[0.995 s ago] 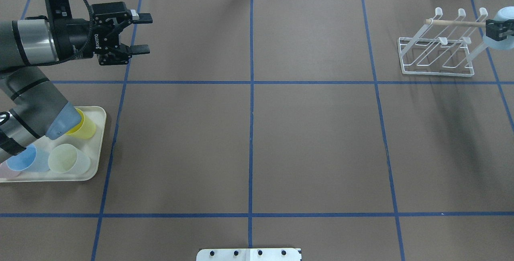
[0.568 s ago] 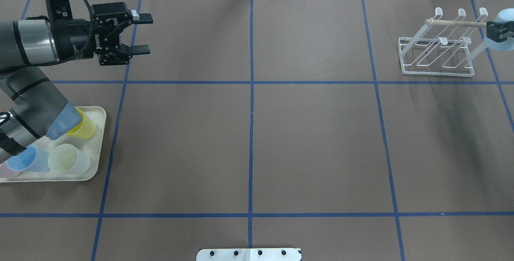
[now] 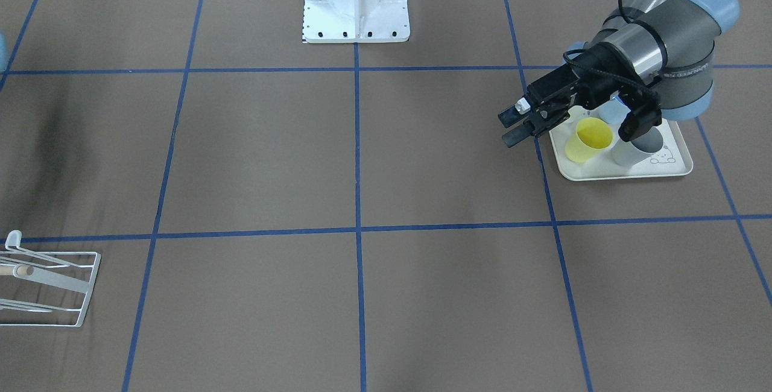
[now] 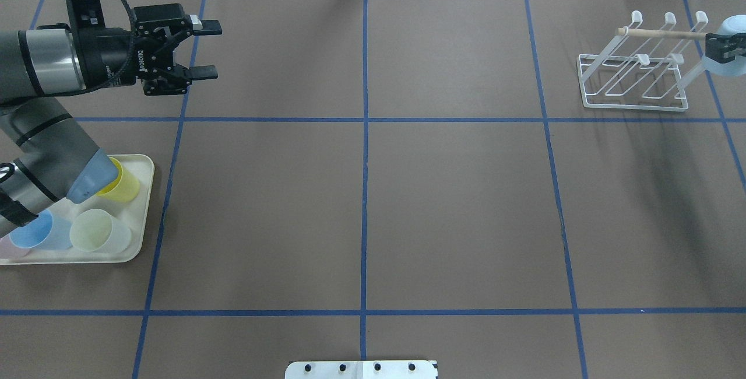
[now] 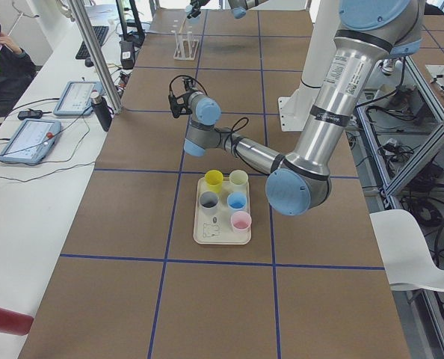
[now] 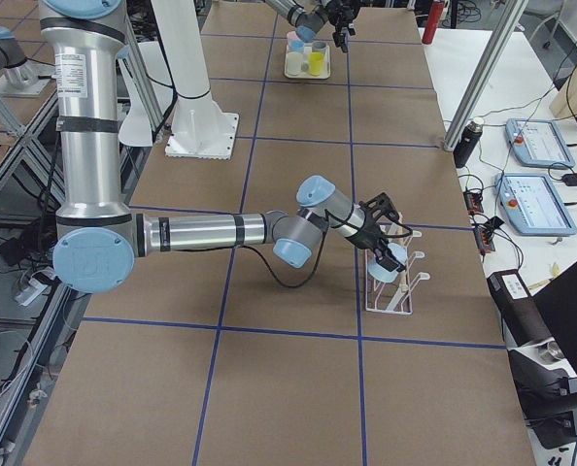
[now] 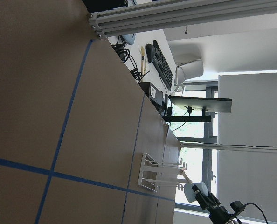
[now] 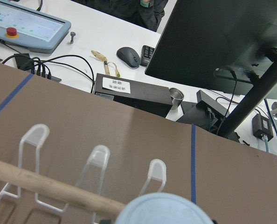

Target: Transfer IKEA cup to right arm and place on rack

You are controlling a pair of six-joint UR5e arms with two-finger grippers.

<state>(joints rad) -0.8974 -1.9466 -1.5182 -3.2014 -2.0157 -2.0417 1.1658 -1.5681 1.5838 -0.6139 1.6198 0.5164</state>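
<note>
Starting at the near left, you find the cream tray with a yellow cup, a blue cup and a pale green cup standing on it. The wrist of the left arm hangs over its far-left part. The left side view shows a grey cup and a pink cup on the tray too.

Farther back on the left, the left gripper is held above the table, pointing right. Its two fingers are spread wide and there is nothing between them.

At the far right stands the rack, a white wire frame with slanted rods and a wooden rod across the top.

At the right end of that rod you see the right gripper, pinching the pale blue IKEA cup between its fingers. The cup is off the table, just beside the rack's rightmost slanted rod. In the right wrist view the cup's round end fills the lower edge, with the wooden rod running in to it from the left. You cannot tell from these views whether the cup is touching the rack.
</note>
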